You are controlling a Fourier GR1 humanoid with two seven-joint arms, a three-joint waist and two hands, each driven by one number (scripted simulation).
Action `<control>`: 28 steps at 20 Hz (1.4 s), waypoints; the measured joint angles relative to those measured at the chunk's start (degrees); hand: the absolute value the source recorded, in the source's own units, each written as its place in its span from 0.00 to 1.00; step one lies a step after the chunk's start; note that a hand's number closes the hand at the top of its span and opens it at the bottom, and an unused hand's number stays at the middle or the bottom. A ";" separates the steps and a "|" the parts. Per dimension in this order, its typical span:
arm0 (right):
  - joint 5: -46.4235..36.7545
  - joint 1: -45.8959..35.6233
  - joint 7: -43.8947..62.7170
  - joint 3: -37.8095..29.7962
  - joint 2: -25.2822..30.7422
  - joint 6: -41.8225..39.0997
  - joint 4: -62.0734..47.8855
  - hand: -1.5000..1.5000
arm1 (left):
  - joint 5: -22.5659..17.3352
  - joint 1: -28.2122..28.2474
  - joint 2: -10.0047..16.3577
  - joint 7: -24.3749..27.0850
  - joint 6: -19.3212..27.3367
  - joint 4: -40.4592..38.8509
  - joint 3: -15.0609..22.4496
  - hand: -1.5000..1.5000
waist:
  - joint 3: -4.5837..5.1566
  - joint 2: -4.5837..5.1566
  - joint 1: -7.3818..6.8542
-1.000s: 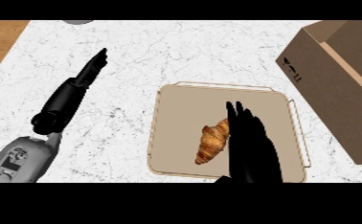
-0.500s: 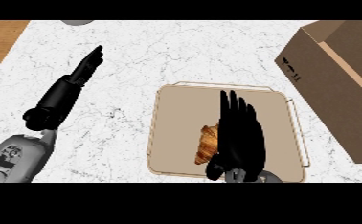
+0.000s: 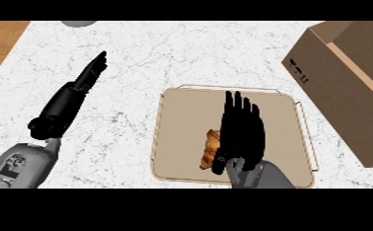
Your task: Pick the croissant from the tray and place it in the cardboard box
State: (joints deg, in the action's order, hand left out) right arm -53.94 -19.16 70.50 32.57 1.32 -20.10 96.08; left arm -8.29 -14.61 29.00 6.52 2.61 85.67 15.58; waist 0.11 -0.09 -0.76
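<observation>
A beige tray [image 3: 182, 121] lies on the white marble counter, right of centre. On it rests a golden-brown croissant [image 3: 210, 148], mostly hidden: only its left edge shows. My right hand [image 3: 241, 131] lies over the croissant with fingers straight and pointing away from me, open. The cardboard box [image 3: 336, 84] stands at the right edge, its open top partly in view. My left hand [image 3: 90, 73] rests open on the left side of the counter, fingers straight, far from the tray.
A grey round object [image 3: 78, 23] peeks in at the top left edge. A strip of wooden surface [image 3: 11, 35] shows at the far left. Bare counter [image 3: 197, 52] lies between tray and box.
My right hand has shifted left over the croissant, covering most of it. The left arm has stayed almost in place.
</observation>
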 measured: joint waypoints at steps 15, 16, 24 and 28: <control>2.76 -1.37 0.24 1.62 -0.05 4.73 -7.98 0.00 | 0.61 0.90 0.11 -2.17 -1.71 2.76 -2.10 0.50 | -0.07 -0.02 0.06; 2.73 -1.31 0.30 1.66 -0.04 4.93 -8.19 0.00 | 0.69 0.70 -0.10 -2.23 -1.74 2.57 -2.19 0.50 | -0.07 0.00 0.19; 2.28 0.14 -0.03 1.96 -0.12 7.37 -10.83 0.00 | 2.31 1.53 -1.73 -0.80 -1.92 1.55 -2.26 0.50 | -0.06 0.02 0.41; 2.63 0.42 -0.99 3.03 -0.20 8.39 -11.82 1.00 | 2.63 1.25 -2.03 -1.07 -2.63 1.68 -3.31 0.50 | -0.07 0.00 0.47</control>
State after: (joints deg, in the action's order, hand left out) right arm -51.31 -18.74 69.52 35.61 1.12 -11.72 84.26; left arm -5.66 -13.36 26.97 5.45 -0.02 87.35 12.27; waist 0.04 -0.09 -0.28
